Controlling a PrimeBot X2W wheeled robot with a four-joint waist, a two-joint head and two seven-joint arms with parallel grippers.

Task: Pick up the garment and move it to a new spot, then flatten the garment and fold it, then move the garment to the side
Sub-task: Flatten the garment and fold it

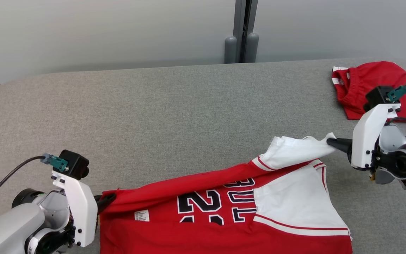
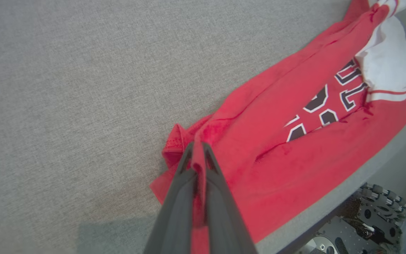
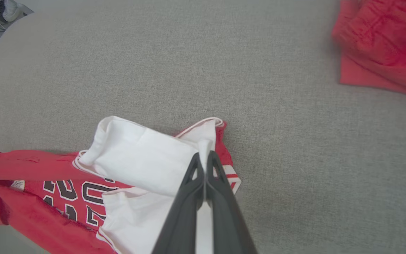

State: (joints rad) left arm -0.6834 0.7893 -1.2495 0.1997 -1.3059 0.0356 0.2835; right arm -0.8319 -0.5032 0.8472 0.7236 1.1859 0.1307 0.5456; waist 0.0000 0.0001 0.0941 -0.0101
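"Grey cloth table [image 1: 174, 106] first: where on it does the garment [image 1: 203, 225] lie, and how far along is the job?"

"The red jersey sits at the near edge, close to the robot. What shows of it lies inside the rim in the left wrist view. I judge the folding step to be under way. The far edge is bunched and one white sleeve [image 1: 294, 151] is turned over, so the rest of the fold and shifting it aside are left."

"And the other red piece [image 1: 368, 81]?"

"A second red garment, loosely heaped near the far right corner, well apart from the jersey and not in either grip."

"The arms?"

"Both come in low from the sides, with their fingers pointing inward toward each other along the jersey's far edge. The left gripper [image 1: 106, 201] is pressed together on the red corner at the left end, and its wrist view shows red cloth pinched between the fingers. The right gripper [image 1: 331, 142] is pinching the tip of the white sleeve at the right end. The cloth between the two looks drawn fairly straight."

"Anything smaller?"

"A white label [image 1: 141, 215] near the left end, its print too small to read."
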